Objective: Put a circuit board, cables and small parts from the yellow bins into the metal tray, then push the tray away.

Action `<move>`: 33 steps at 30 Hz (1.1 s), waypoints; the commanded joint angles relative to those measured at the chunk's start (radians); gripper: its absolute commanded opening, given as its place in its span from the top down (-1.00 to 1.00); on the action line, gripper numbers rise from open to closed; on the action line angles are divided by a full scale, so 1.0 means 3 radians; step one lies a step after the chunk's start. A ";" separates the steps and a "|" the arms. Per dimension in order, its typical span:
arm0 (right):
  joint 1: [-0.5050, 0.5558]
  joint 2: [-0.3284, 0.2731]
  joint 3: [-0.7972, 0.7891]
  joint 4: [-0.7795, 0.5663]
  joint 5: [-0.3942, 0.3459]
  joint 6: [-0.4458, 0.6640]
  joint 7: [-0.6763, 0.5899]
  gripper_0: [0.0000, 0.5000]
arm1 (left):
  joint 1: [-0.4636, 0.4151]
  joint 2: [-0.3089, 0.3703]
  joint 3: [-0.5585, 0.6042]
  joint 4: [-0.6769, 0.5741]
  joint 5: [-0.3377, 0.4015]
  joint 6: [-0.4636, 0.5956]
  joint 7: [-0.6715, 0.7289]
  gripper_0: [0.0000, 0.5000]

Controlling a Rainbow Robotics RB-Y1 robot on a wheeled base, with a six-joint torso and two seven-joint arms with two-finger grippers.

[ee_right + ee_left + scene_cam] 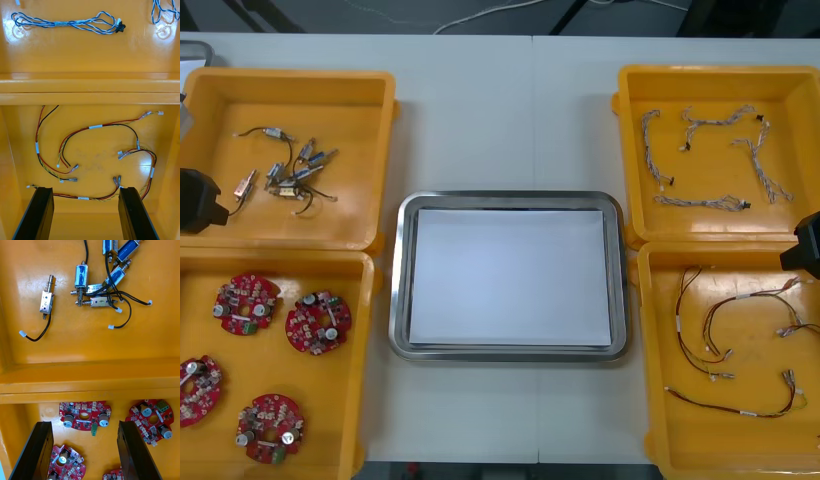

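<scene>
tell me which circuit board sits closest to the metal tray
The circuit board by its yellow bin's tray-side wall, closest to the metal tray; the other three lie farther to the robot's left.

table [500, 110] | four yellow bins [350, 205], two each side | metal tray [505, 198] between

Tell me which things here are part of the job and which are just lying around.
Job: yellow bins, metal tray, red circuit boards, small metal parts, blue-and-white cables, red-and-yellow cables; open left end effector above the boards, open right end effector above those cables.
Lying about: grey object at the table's far left corner; white cable beyond the table.
</scene>
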 commanded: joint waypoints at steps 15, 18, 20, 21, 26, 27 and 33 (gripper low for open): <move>0.0033 0.0018 -0.0080 -0.0090 0.0022 0.0013 0.0146 -1.00 | 0.0050 0.0024 0.0001 -0.0100 0.0019 0.0010 0.0049 -1.00; 0.0033 0.0018 -0.0080 -0.0090 0.0022 0.0013 0.0146 -1.00 | 0.0050 0.0024 0.0001 -0.0100 0.0019 0.0010 0.0049 -1.00; 0.0033 0.0018 -0.0080 -0.0090 0.0022 0.0013 0.0146 -1.00 | 0.0050 0.0024 0.0001 -0.0100 0.0019 0.0010 0.0049 -1.00; 0.0033 0.0018 -0.0080 -0.0090 0.0022 0.0013 0.0146 -1.00 | 0.0050 0.0024 0.0001 -0.0100 0.0019 0.0010 0.0049 -1.00; 0.0033 0.0018 -0.0080 -0.0090 0.0022 0.0013 0.0146 -1.00 | 0.0050 0.0024 0.0001 -0.0100 0.0019 0.0010 0.0049 -1.00; 0.0033 0.0018 -0.0080 -0.0090 0.0022 0.0013 0.0146 -1.00 | 0.0050 0.0024 0.0001 -0.0100 0.0019 0.0010 0.0049 -1.00; 0.0033 0.0018 -0.0080 -0.0090 0.0022 0.0013 0.0146 -1.00 | 0.0050 0.0024 0.0001 -0.0100 0.0019 0.0010 0.0049 -1.00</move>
